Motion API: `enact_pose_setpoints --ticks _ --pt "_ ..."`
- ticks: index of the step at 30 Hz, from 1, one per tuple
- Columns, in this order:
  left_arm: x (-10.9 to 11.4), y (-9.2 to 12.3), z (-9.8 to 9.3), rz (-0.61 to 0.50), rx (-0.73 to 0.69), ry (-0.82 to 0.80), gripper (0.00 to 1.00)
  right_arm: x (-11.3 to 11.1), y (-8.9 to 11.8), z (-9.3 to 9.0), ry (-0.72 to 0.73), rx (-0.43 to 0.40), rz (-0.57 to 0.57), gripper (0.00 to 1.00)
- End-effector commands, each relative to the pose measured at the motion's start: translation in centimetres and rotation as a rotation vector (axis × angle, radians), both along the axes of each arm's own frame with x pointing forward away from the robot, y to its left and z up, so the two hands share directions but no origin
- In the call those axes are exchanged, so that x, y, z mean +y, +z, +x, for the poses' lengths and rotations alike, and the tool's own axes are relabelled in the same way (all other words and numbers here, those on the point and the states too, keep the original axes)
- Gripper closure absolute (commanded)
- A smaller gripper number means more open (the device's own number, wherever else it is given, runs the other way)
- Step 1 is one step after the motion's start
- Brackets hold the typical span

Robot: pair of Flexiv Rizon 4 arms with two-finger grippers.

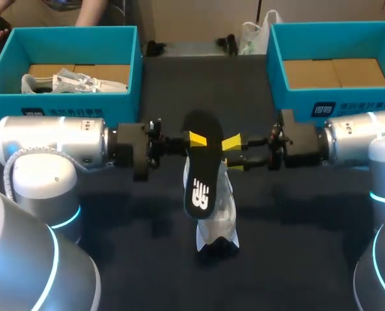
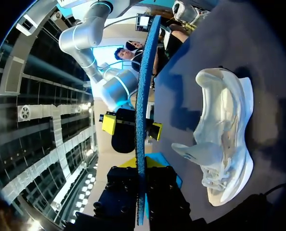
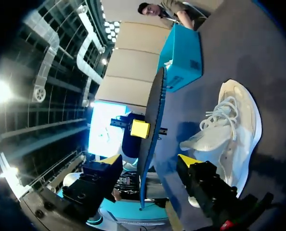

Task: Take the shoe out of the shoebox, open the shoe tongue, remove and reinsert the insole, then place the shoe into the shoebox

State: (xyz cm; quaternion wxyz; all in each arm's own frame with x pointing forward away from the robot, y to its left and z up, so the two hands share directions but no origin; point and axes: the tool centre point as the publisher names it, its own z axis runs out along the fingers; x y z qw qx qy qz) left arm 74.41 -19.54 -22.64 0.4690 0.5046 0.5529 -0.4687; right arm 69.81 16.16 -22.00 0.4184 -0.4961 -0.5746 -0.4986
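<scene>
Left tool [image 1: 196,139] pinches the black insole [image 1: 200,178], held flat above the white shoe [image 1: 218,223] on the dark tabletop [image 1: 309,246]. Right tool [image 1: 234,154], fingers spread, straddles the insole above the shoe; blue shoeboxes [image 1: 69,97] stand beyond the shoe.

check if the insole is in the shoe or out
Out. The insole is held in the left gripper, clear above the shoe on the table.
</scene>
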Motion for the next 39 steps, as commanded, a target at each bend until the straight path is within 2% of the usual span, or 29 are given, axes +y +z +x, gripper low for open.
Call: enact_pose_setpoints --ticks 1,7,8,10,11,12,23,24,28,31,34,39 --pt "2.3 1.5 -1.9 0.071 0.003 0.004 1.0 -1.3 0.6 0.0 0.022 0.006 -0.01 0.0" --pt "4.5 2.2 -4.1 0.105 0.07 0.001 1.0 -1.3 0.6 0.0 0.022 0.006 -0.01 0.0" --pt "4.7 2.3 -4.6 0.106 0.071 0.002 1.0 -1.8 0.4 -0.2 0.062 -0.07 -0.031 0.0" --pt "5.2 2.5 -5.6 0.115 0.108 -0.015 1.0 -2.8 -0.1 -0.9 0.092 -0.205 -0.147 0.0" --pt "5.3 2.4 -6.1 0.124 0.124 -0.033 1.0 -3.3 -0.6 -1.2 0.144 -0.261 -0.173 0.0" --pt "5.5 2.4 -6.6 0.15 0.116 -0.038 1.0 -3.7 -1.1 -1.6 0.24 -0.274 -0.188 0.0" --pt "5.5 2.4 -6.6 0.15 0.116 -0.038 1.0 -3.7 -1.1 -1.6 0.24 -0.274 -0.188 0.0" --pt "4.9 2.4 -6.9 0.155 0.128 -0.052 1.0 -3.7 -1.1 -1.6 0.24 -0.274 -0.188 0.0" --pt "4.2 2.9 -8.8 0.165 0.154 -0.072 1.0 -5.2 -1.2 -3.6 0.371 -0.497 -0.301 0.0" --pt "4.4 3.1 -10.5 0.155 0.225 -0.095 1.0 -6.2 -2.1 -5.0 0.411 -0.591 -0.317 0.0" --pt "5.0 3.1 -12.2 0.138 0.307 -0.13 1.0 -6.8 -3.3 -6.0 0.443 -0.605 -0.352 0.0" --pt "5.0 3.1 -12.2 0.138 0.307 -0.13 1.0 -6.8 -3.3 -6.0 0.443 -0.605 -0.352 0.0"
